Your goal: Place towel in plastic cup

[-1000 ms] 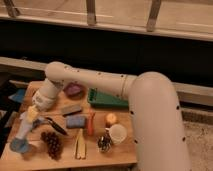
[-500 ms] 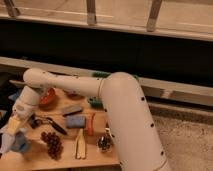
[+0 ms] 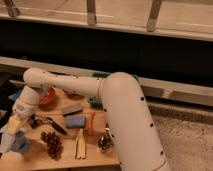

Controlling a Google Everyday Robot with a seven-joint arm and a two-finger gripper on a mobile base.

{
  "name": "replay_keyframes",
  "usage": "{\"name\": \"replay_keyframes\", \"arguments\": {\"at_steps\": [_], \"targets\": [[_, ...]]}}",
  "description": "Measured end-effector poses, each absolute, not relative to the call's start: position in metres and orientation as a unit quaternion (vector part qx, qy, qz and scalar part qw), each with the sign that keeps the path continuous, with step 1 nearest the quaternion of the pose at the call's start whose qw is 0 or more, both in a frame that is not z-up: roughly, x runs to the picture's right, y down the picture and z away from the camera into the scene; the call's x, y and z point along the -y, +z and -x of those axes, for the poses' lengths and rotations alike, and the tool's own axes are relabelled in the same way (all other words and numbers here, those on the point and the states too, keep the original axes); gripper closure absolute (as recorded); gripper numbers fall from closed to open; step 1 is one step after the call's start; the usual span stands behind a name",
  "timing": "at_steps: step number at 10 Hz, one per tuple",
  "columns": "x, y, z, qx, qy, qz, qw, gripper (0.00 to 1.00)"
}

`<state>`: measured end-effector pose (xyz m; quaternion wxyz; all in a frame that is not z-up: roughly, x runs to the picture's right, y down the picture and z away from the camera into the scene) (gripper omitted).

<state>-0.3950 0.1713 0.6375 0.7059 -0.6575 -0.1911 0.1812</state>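
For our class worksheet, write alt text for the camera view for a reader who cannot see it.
A white robot arm reaches left across a cluttered wooden table, its gripper low at the left edge over a blue towel. Nearby lie grapes and a blue sponge.

towel [image 3: 11, 141]: pale blue (crumpled) | hanging from claw [image 3: 14, 127] | table's left edge

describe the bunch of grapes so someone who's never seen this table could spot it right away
Start at the wooden table under the white arm, whose gripper hangs over the left edge. Near the table's front, left of the pale banana-like piece, lies the bunch of grapes. It is the only dark, bumpy cluster of small round fruit there.
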Motion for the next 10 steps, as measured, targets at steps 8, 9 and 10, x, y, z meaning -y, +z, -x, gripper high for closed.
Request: {"name": "replay_keyframes", "arguments": {"at_steps": [8,9,10], "targets": [[-0.217,0.676,0.402,0.155,0.202,0.699,0.668,0.43],[-0.216,0.676,0.399,0.151,0.207,0.696,0.67,0.34],[-0.214,0.675,0.395,0.148,0.212,0.693,0.673,0.28]]}}
